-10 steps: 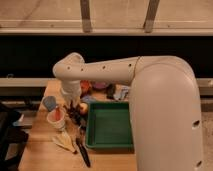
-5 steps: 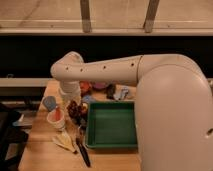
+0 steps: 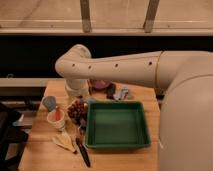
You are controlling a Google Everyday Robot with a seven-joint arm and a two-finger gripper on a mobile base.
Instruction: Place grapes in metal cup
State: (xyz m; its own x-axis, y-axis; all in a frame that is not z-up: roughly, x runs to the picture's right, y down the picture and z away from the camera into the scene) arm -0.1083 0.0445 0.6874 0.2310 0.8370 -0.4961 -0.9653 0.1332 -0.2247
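The grapes (image 3: 76, 109), a dark red-purple bunch, lie on the wooden table (image 3: 40, 155) just left of the green tray. My gripper (image 3: 78, 98) hangs from the white arm's wrist, right above the bunch and well clear of its top. A small dark grey object (image 3: 110, 91) behind the tray looks like the metal cup; it stands well to the right of the gripper. The arm covers part of the table behind the grapes.
A green tray (image 3: 118, 144) fills the table's middle right. A white cup with orange inside (image 3: 56, 118) and a light blue cup (image 3: 49, 103) stand left of the grapes. Yellow pieces (image 3: 65, 141) and a black-handled tool (image 3: 83, 151) lie in front. A purple object (image 3: 98, 83) sits at the back.
The arm's wrist has shifted slightly; the gripper has risen higher over the grapes. The grapes and cups have not visibly moved.
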